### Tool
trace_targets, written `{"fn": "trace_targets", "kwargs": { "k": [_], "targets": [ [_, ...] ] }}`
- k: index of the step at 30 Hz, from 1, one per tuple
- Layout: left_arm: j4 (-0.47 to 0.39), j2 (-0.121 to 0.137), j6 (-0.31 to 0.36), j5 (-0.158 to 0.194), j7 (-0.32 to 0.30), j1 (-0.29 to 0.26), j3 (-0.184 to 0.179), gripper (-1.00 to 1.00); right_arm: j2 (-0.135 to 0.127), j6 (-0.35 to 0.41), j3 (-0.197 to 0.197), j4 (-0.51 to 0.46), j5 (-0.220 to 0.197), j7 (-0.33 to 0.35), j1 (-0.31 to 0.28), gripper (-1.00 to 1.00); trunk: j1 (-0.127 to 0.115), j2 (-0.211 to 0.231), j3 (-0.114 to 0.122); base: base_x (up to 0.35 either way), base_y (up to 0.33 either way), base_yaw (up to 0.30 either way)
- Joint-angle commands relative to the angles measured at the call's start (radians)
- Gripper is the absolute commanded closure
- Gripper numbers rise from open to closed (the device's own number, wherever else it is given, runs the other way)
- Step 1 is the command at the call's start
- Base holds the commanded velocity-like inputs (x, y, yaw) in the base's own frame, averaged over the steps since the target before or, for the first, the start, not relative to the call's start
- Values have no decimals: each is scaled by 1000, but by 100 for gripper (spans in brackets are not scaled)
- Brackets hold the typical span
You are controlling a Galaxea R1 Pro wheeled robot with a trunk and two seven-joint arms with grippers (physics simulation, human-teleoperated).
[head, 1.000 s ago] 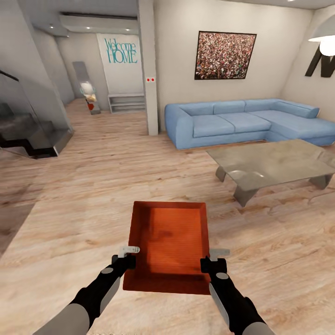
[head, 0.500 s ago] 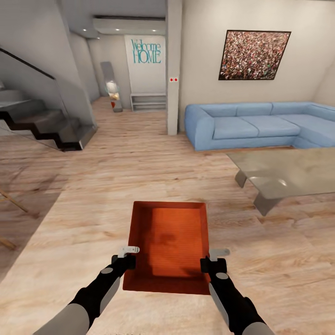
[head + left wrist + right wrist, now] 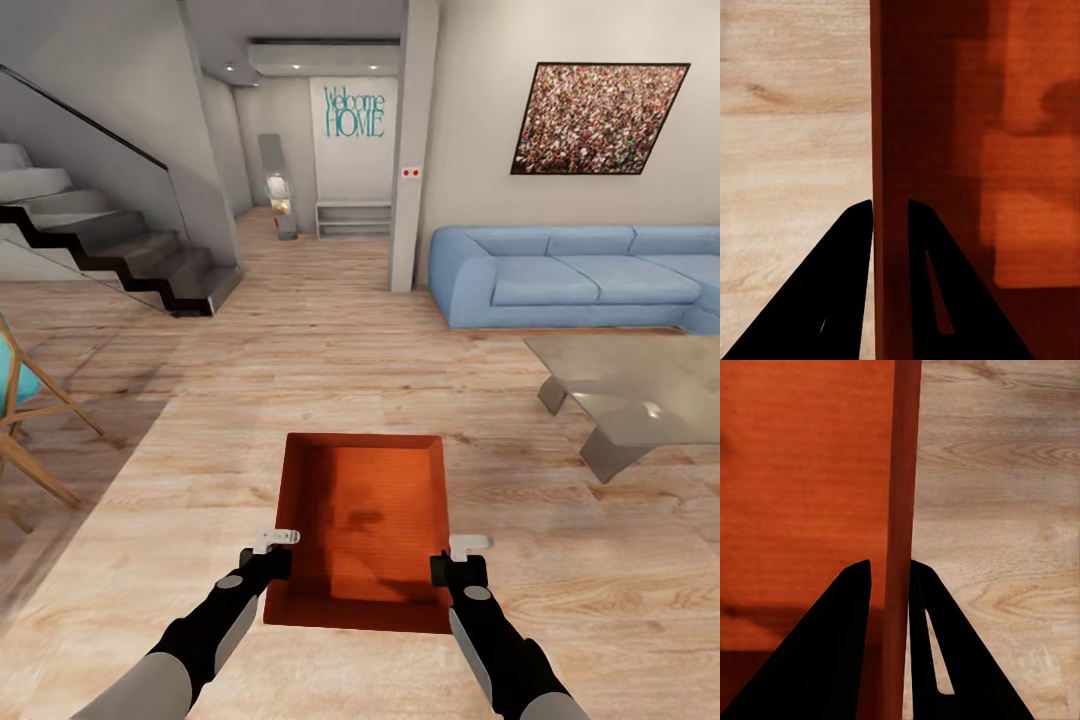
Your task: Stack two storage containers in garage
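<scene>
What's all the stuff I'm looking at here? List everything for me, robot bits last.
bin: one, orange-red, held between the two hands over the wood floor, empty
floor: light wood planks, throughout the room
sofa: one, blue, at the right wall
table: one, grey, low, in front of the sofa
picture: one, speckled, on the wall above the sofa
stairs: one flight, dark grey, far left
chair: one, teal with wooden legs, left edge, partly cut off
sign: one, teal "Welcome HOME", far wall
shelf: one, white, under the sign
left hand: black, shut on the bin's left wall
right hand: black, shut on the bin's right wall
</scene>
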Motion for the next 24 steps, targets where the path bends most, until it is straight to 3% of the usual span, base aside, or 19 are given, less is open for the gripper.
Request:
{"fn": "trace_targets", "kwargs": {
  "k": [1,24],
  "targets": [
    [-3,-6,4,3,8,0,-3,100,22,9,-4,-1,2,-9,0,100,0,0,0,0,0,7],
    [-3,-7,4,2,9,0,-3,100,22,8,-4,-1,3,-7,1,100,0,0,36,0,0,-56]
  ]
}}
